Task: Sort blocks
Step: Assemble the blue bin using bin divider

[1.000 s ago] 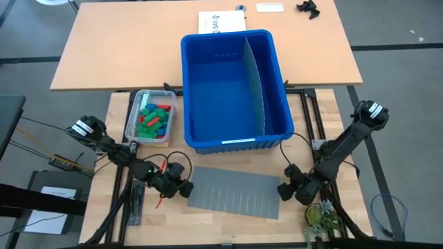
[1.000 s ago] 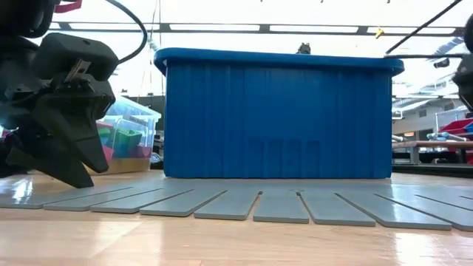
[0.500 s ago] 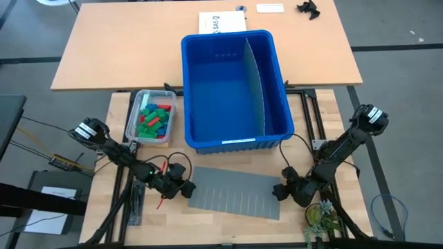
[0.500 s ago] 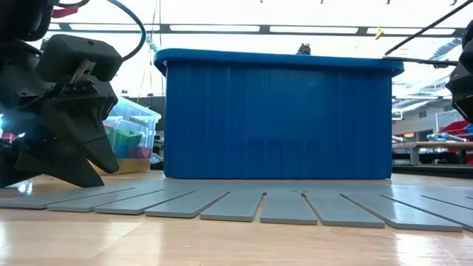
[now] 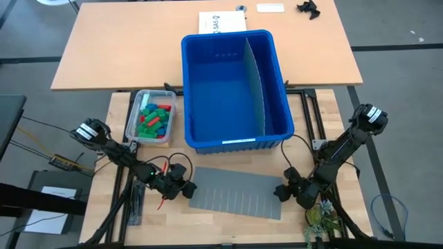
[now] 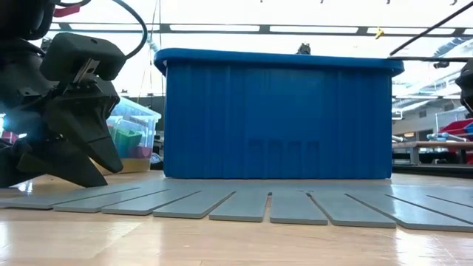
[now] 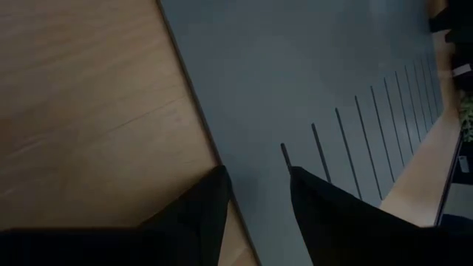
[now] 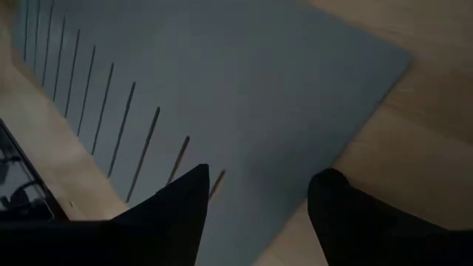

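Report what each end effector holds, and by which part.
Nothing is held. The left end effector is open over the grey slotted sheet's left edge; the right end effector is open above its right edge.

— What type of site is this?
— A robotics lab or workshop: two wooden tables on a grey floor, loose cables, ceiling strip lights and storage shelves beyond the blue bin.
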`<move>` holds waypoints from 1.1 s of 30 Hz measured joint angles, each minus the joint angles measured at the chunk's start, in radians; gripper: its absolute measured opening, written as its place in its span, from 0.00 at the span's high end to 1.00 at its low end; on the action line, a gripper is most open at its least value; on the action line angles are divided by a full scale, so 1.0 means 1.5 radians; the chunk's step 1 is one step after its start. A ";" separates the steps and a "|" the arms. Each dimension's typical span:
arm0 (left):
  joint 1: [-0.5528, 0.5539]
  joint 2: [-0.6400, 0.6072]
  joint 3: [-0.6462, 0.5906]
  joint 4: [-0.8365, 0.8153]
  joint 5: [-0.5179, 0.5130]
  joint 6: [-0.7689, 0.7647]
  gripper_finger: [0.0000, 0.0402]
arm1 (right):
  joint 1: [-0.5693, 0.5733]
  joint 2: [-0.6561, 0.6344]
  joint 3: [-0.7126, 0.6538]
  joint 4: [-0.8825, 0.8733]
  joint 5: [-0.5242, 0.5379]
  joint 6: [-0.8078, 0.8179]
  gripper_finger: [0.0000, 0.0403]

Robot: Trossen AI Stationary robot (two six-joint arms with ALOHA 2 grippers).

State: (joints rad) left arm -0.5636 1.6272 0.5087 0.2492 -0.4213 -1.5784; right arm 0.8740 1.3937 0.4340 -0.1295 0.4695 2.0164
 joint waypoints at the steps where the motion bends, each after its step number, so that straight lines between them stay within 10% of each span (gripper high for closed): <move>1: 0.000 0.000 0.000 0.001 0.000 0.000 0.60 | 0.002 0.003 0.000 0.003 0.008 0.005 0.44; 17: -0.039 0.004 0.000 0.008 -0.055 0.014 0.60 | 0.107 0.005 -0.005 0.040 0.208 0.005 0.44; 33: -0.046 0.005 0.000 0.006 -0.078 0.017 0.60 | 0.112 0.000 -0.001 0.126 0.196 -0.117 0.44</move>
State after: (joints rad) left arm -0.6323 1.6344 0.5087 0.2586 -0.5390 -1.5523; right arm 1.0421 1.3932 0.4329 0.0593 0.7640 1.8402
